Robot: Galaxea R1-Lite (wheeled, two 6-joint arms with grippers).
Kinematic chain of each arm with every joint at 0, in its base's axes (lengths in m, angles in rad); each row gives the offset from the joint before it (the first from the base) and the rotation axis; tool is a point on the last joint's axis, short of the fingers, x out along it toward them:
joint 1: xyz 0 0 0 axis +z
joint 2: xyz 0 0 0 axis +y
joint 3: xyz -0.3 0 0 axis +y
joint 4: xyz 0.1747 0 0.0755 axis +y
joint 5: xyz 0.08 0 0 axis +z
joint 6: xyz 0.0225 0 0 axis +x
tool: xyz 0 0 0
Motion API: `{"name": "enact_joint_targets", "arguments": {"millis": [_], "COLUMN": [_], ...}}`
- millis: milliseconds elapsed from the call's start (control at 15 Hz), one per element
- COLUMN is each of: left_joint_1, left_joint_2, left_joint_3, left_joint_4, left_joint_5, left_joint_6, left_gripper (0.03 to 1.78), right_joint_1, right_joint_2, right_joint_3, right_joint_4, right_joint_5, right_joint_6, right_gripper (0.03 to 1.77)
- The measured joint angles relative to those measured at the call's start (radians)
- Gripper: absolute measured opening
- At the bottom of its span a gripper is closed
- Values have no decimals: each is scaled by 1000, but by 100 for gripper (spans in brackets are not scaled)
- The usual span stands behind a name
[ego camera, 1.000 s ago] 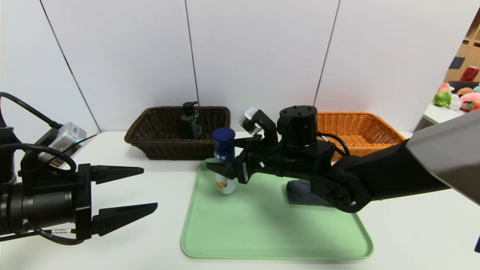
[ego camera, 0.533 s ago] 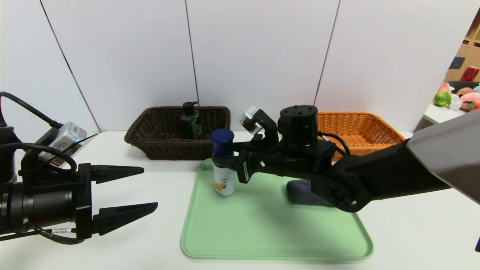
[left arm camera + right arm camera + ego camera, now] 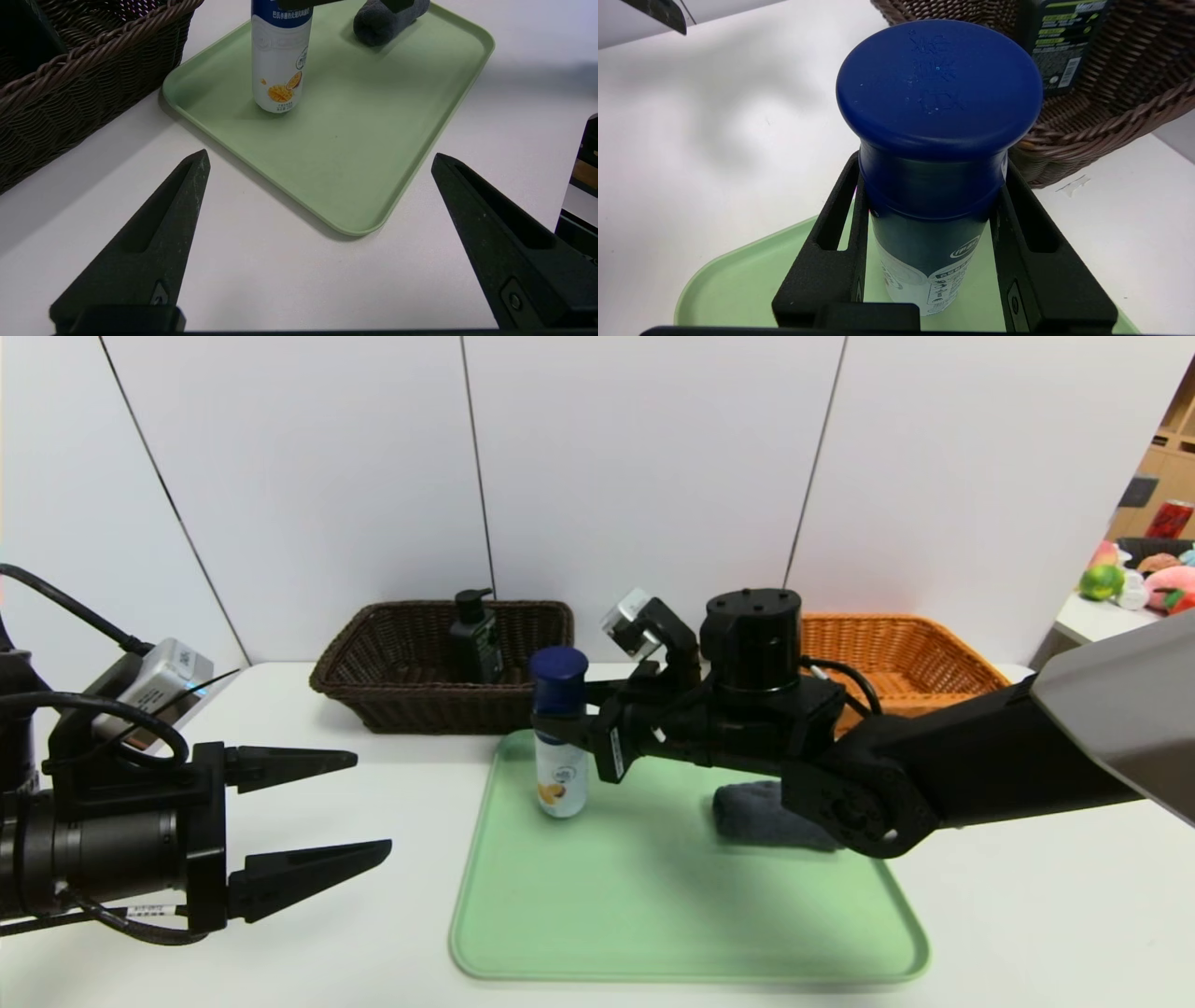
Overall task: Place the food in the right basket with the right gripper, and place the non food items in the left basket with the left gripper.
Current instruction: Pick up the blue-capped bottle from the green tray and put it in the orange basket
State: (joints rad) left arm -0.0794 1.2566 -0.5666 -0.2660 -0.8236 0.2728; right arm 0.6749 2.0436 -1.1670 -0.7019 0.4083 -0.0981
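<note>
A white drink bottle with a blue cap (image 3: 561, 775) stands upright at the far left of the green tray (image 3: 653, 915). My right gripper (image 3: 560, 733) is shut on its neck just under the cap, and the right wrist view shows both fingers pressed against the bottle (image 3: 934, 261). I cannot tell whether its base touches the tray. A rolled grey cloth (image 3: 756, 814) lies on the tray behind my right arm. The orange basket (image 3: 901, 653) is at the back right and the dark brown basket (image 3: 373, 658) at the back left. My left gripper (image 3: 373, 803) hangs open over the table, left of the tray.
A black pump bottle (image 3: 474, 637) stands inside the brown basket. In the left wrist view the tray's near corner (image 3: 369, 224) lies between my open left gripper (image 3: 319, 156) fingers, farther ahead. A side table with plush toys (image 3: 1144, 581) is at the far right.
My right gripper has shut on the bottle. The bottle, upright a second ago, still stands upright, and the right arm has risen slightly. The left arm has not moved.
</note>
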Motion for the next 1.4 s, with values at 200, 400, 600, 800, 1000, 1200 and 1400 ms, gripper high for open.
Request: {"name": "enact_joint_targets", "arguments": {"millis": [200,400,600,800,1000,1200,1400], "left_joint_1": [0,-1,-1,-2,-2,-3,-5], "left_joint_2": [-1,-1,-4,-9,-17,-19,-15], "left_joint_3": [-10,-17,-19,-19,-17,-21,-27], "left_joint_4": [0,0,0,0,0,0,-1], "left_joint_5": [-1,-2,-2,-2,-3,-3,-2], "left_joint_6": [0,0,-1,-1,-1,-1,-1], "left_gripper": [169,169,169,169,169,169,169], "right_joint_1": [-23,-60,-126,-198,-274,-356,-459], "right_joint_2": [-31,-66,-102,-136,-153,-155,-127], "right_joint_3": [-1,-10,-41,-104,-166,-241,-298], "right_joint_4": [6,15,29,94,144,197,204], "right_joint_5": [-2,-8,-10,-10,-14,-18,-18], "right_joint_6": [15,16,16,15,10,7,6], "right_gripper": [75,75,75,75,75,75,75]}}
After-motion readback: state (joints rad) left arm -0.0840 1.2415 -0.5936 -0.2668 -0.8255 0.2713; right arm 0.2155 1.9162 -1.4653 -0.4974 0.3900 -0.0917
